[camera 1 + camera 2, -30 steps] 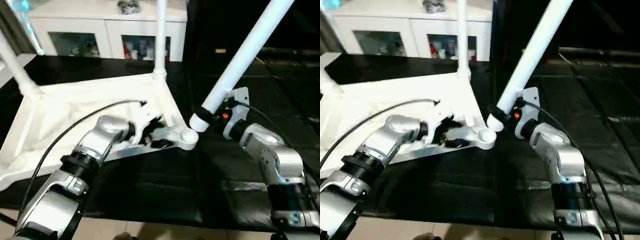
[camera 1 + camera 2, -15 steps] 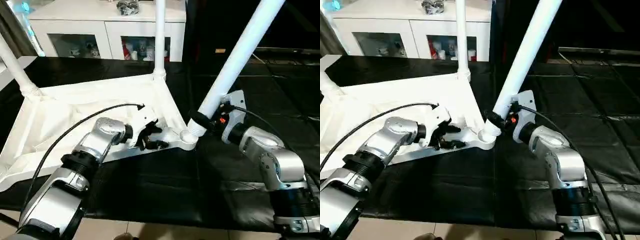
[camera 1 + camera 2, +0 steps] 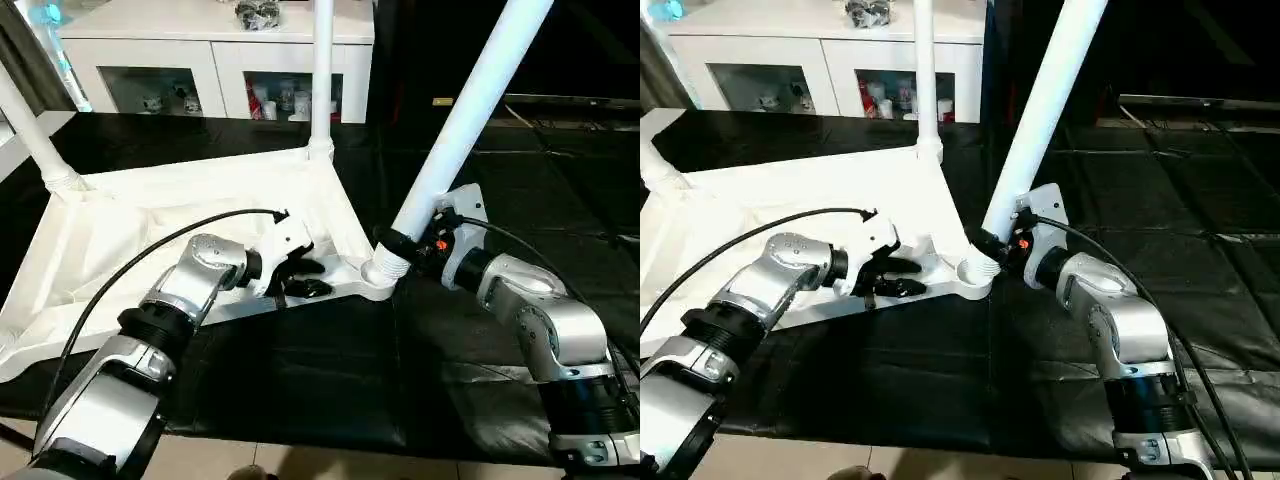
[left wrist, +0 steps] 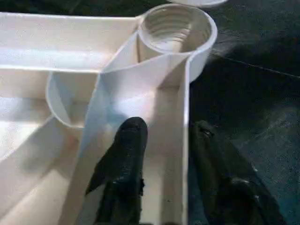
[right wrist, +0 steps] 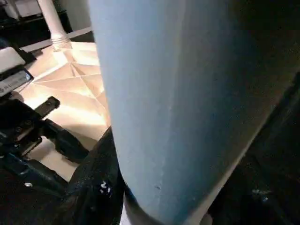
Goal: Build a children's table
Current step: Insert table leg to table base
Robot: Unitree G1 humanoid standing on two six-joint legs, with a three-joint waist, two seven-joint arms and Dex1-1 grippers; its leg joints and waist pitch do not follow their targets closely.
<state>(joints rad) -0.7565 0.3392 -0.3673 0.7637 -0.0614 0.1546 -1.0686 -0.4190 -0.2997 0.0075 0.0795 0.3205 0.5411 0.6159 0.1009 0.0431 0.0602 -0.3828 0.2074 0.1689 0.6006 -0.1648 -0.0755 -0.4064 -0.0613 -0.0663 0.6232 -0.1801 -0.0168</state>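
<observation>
Two legs [image 3: 322,70] stand in the upturned tabletop [image 3: 150,215] on the black mat; my right gripper [image 3: 405,243] clamps a third (tilted) at the near corner socket [image 4: 176,28], left gripper [image 4: 161,154] straddling the rim, fourth unseen.

My head views evenly lit and sharp, glare on my white tabletop [image 3: 150,215], black mat [image 3: 300,370] dull, my right wrist view soft, leg [image 5: 187,103] blurred up close
</observation>
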